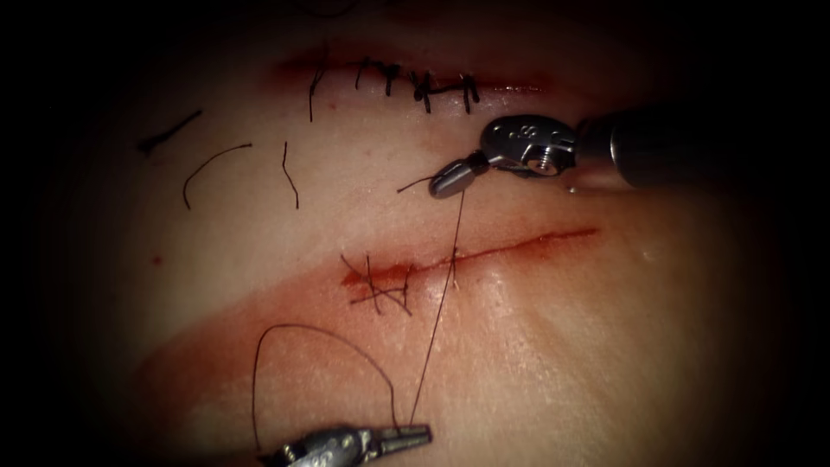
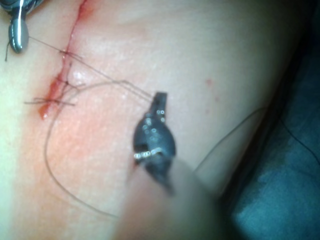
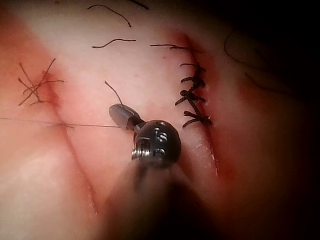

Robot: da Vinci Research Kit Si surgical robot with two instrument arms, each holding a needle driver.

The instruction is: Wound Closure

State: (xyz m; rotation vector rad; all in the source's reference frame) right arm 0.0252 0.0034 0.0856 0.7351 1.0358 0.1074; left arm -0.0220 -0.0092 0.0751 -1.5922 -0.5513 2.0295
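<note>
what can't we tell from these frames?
- Needle: cannot be made out; the thread runs taut from the right tool through the cut to the left tool, whose far side is hidden.
- Left tool's shaft: cut off by the endoscope view's bottom edge.
- Right tool's shaft: blurred in the right wrist view.
- Knots on the cut: too fine to count.

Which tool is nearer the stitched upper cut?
Right. The right tool sits just below the stitched upper cut, shut on the thread. The left tool is far below, beyond the lower cut, also holding thread.
</note>
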